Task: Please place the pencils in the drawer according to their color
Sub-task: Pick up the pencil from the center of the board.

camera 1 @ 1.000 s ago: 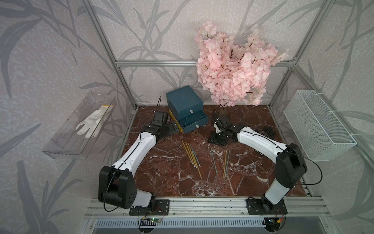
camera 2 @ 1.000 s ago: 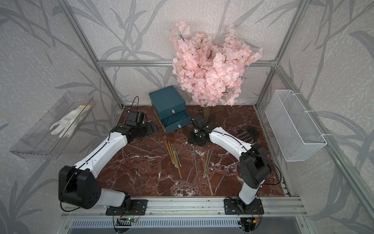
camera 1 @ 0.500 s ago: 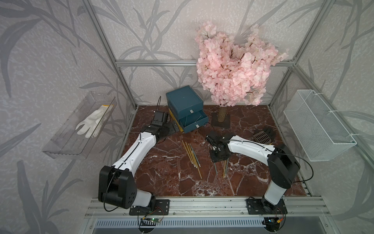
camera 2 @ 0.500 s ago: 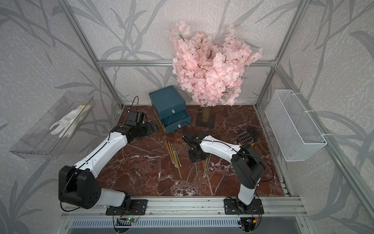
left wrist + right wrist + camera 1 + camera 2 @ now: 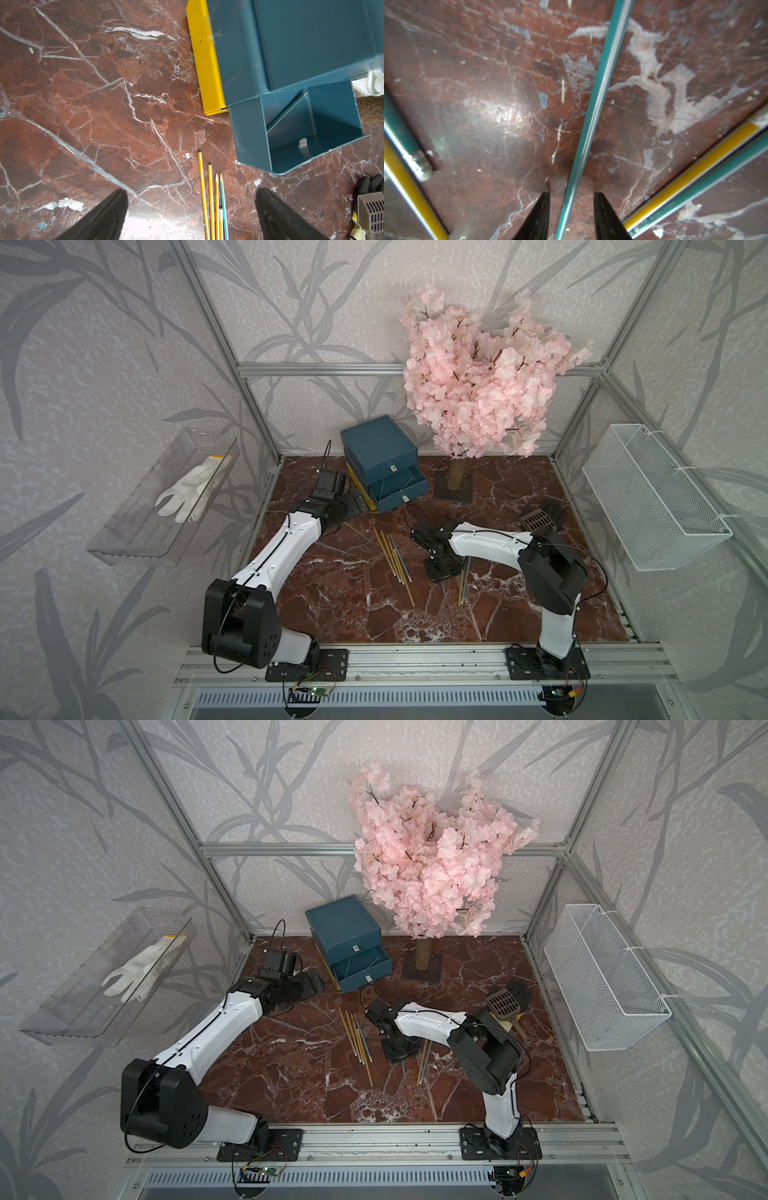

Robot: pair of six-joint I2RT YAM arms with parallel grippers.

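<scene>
The dark teal drawer chest [image 5: 380, 452] [image 5: 345, 928] stands at the back, its lower teal drawer [image 5: 311, 128] pulled out with one pencil [image 5: 286, 112] leaning inside. A yellow drawer [image 5: 207, 62] juts from the chest's side. Several yellow pencils and a teal one [image 5: 395, 556] [image 5: 357, 1036] lie mid-table. My right gripper [image 5: 444, 572] [image 5: 571, 194] is down at the table, open, its jaws straddling a teal pencil [image 5: 593, 108] with a gap on each side. A yellow and a teal pencil [image 5: 695, 176] lie beside it. My left gripper [image 5: 357, 506] [image 5: 190, 193] hovers wide open left of the chest, holding nothing.
A pink blossom tree [image 5: 478, 381] on a dark base [image 5: 455, 489] stands right of the chest. A dark slotted scoop [image 5: 538, 518] lies at the right. A wire basket [image 5: 648, 497] hangs on the right wall, and a clear tray with a white glove [image 5: 187, 493] on the left wall.
My right arm swung from beside the tree base forward to the loose pencils and came down over the teal one, its jaws narrowing. The left arm has not moved.
</scene>
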